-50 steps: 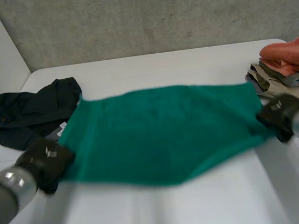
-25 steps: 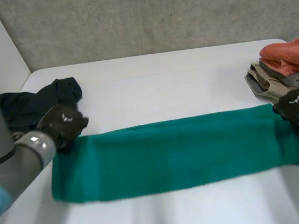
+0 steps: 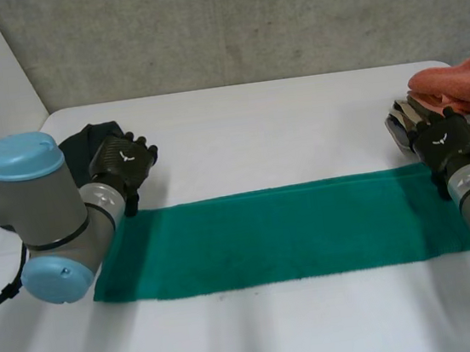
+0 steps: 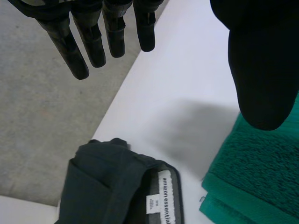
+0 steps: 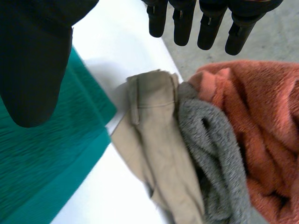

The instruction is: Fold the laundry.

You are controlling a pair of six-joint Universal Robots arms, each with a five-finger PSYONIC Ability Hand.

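A green towel (image 3: 285, 232) lies folded in a long flat band across the table. My left hand (image 3: 123, 161) hovers just past the towel's far left corner (image 4: 243, 186), fingers (image 4: 93, 37) straight and apart from the thumb, holding nothing. My right hand (image 3: 446, 142) hangs above the far right corner (image 5: 70, 140), fingers (image 5: 210, 23) straight too, empty. A dark garment (image 4: 112, 186) with a white label lies beyond the left hand's fingertips.
A pile of folded laundry sits at the table's right edge: orange towel (image 3: 457, 84), grey cloth (image 5: 210, 149) and beige trousers (image 5: 154, 135), close beside my right hand. The white table (image 3: 272, 128) ends at a grey wall behind.
The towel went from held up and spread to lying flat, folded in half. Both hands let go of its far corners and lifted away with fingers straightened.
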